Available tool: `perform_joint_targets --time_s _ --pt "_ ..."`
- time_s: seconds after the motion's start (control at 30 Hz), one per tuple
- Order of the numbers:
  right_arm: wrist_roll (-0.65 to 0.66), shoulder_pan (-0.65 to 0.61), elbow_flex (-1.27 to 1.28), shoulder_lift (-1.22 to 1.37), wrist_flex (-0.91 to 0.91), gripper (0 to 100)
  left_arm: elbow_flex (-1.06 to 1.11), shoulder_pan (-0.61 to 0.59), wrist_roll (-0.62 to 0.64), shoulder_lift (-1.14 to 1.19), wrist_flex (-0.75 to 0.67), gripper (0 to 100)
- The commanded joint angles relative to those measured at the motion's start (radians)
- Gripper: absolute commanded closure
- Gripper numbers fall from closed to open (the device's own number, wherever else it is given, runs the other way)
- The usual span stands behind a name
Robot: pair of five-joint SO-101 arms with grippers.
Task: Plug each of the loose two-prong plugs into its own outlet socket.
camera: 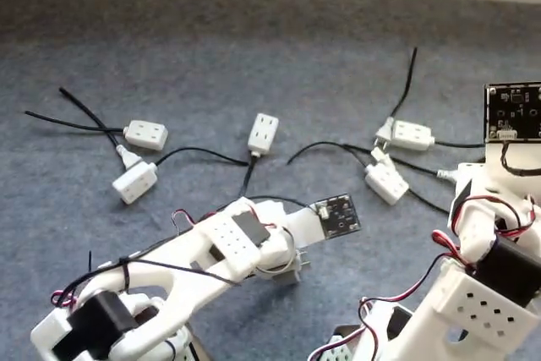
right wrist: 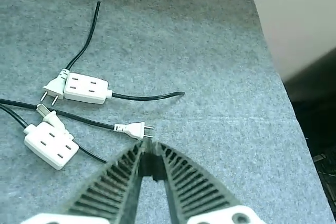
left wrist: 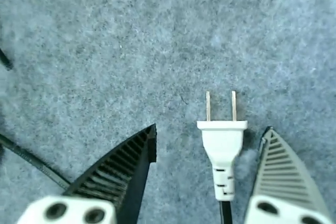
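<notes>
A white two-prong plug [left wrist: 221,140] on a black cord lies flat on the grey carpet, prongs pointing away from the wrist. My left gripper [left wrist: 210,132] is open around it; the plug sits closer to the grey finger [left wrist: 281,174] than to the black finger [left wrist: 126,169]. My right gripper [right wrist: 149,148] is shut on nothing, its tips just behind another loose plug [right wrist: 134,128]. Beyond it lie two white outlet sockets [right wrist: 86,88] [right wrist: 51,144], each with a plug [right wrist: 52,88] [right wrist: 50,116] resting against it. In the high view, the left arm [camera: 237,247] sits low at centre.
Three more sockets [camera: 145,134] [camera: 135,181] [camera: 264,133] lie left and centre in the high view, with a plug [camera: 127,156] between the left pair. Black cords trail across the carpet. The carpet's edge [right wrist: 283,74] runs close beside the right arm.
</notes>
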Motion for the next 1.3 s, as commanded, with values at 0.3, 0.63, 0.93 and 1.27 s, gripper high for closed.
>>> perform_joint_targets --time_s 0.3,0.63,0.93,1.27 --pt "0.011 0.012 -0.001 -0.012 -0.002 98.9 -0.375 -0.008 0.006 0.323 0.267 87" --pt "0.011 0.021 -0.001 -0.012 -0.002 98.9 -0.524 -0.004 0.005 0.456 0.417 99" --pt "0.012 0.07 -0.004 -0.012 -0.002 98.9 -0.518 -0.004 0.003 0.455 0.489 80" --pt "0.012 0.07 -0.001 -0.012 -0.002 98.9 -0.516 -0.012 0.005 0.455 0.542 76"
